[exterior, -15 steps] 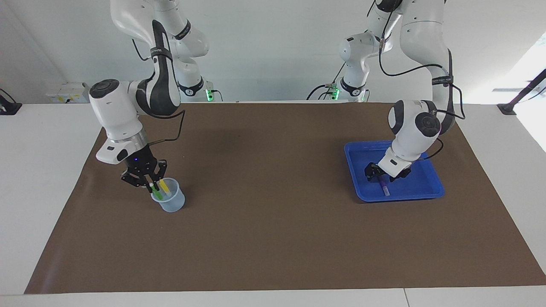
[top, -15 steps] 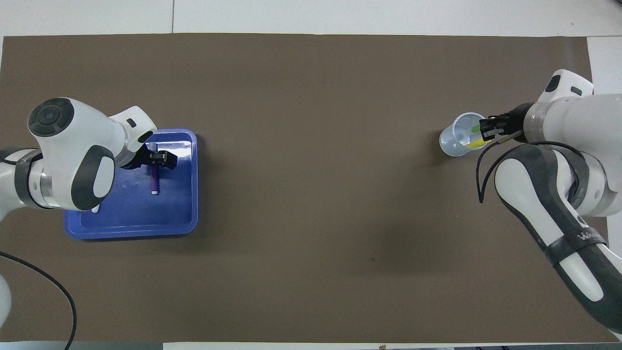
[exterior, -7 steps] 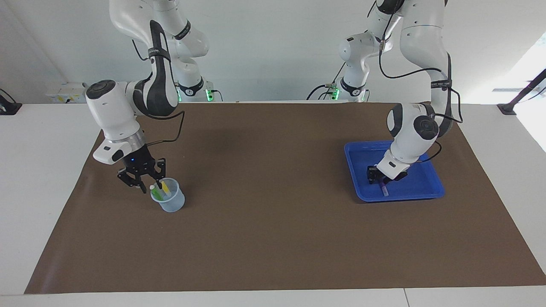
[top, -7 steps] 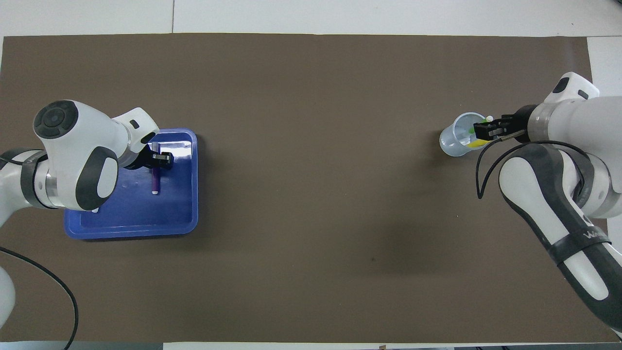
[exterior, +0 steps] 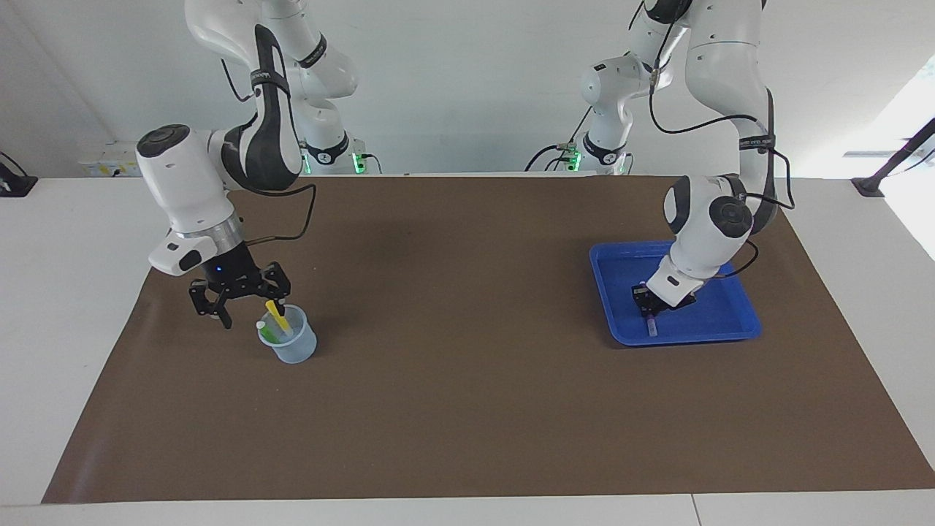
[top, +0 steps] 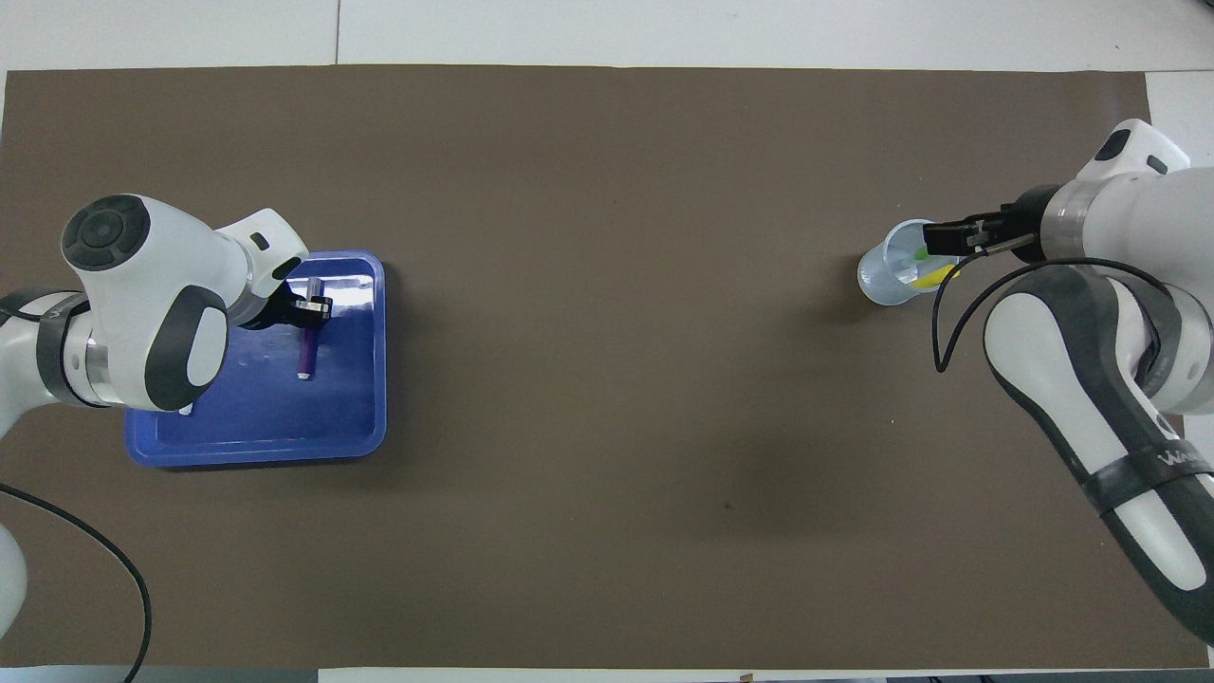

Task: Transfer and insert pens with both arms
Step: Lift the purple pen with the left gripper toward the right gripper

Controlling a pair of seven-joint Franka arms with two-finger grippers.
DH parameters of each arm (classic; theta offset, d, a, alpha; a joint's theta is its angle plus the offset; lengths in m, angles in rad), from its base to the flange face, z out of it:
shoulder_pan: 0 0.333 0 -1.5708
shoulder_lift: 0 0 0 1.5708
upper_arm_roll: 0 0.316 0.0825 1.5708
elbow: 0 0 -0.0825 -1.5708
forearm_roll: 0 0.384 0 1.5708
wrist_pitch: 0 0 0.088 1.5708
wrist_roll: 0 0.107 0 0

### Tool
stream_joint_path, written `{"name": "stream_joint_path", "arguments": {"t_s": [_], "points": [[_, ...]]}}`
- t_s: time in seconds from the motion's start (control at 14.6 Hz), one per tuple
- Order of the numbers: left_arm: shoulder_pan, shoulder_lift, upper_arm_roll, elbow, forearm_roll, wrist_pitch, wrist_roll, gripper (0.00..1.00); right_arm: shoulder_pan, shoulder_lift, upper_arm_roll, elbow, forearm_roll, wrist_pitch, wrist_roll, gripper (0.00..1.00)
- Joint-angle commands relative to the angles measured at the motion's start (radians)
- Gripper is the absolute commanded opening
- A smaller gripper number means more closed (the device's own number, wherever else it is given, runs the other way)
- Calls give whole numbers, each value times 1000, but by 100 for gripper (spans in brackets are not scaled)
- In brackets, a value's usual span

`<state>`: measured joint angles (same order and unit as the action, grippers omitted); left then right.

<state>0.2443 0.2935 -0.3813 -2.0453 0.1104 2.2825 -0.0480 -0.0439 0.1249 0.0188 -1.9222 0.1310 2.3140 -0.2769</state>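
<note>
Facing view: left tool (exterior: 649, 310) grips purple pen (exterior: 650, 322) (right tool (exterior: 239, 307) spread wide).

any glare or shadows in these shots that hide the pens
Overhead view: a white glare streak on the blue tray near its rim farther from the robots, reaching the purple pen's upper end. Facing view: bright window wash at the left arm's end, and the left gripper covers most of that pen.
</note>
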Motion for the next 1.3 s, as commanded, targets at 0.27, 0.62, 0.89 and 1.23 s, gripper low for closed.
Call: {"name": "stream_joint_path", "arguments": {"t_s": [0.27, 0.62, 0.89, 1.23], "points": [[4, 10, -4, 155, -1, -184, -7, 0, 15, -50, 7, 212, -140, -405, 237, 100], [-5, 6, -7, 371, -254, -449, -192, 0, 32, -99, 12, 294, -162, -632, 318, 100], [-23, -2, -50, 447, -480, -494, -623, 0, 32, -151, 7, 296, -159, -668, 318, 100], [-55, -5, -125, 424, -699, -457, -1117, 0, 32, -128, 7, 345, -149, -709, 317, 100]]}}
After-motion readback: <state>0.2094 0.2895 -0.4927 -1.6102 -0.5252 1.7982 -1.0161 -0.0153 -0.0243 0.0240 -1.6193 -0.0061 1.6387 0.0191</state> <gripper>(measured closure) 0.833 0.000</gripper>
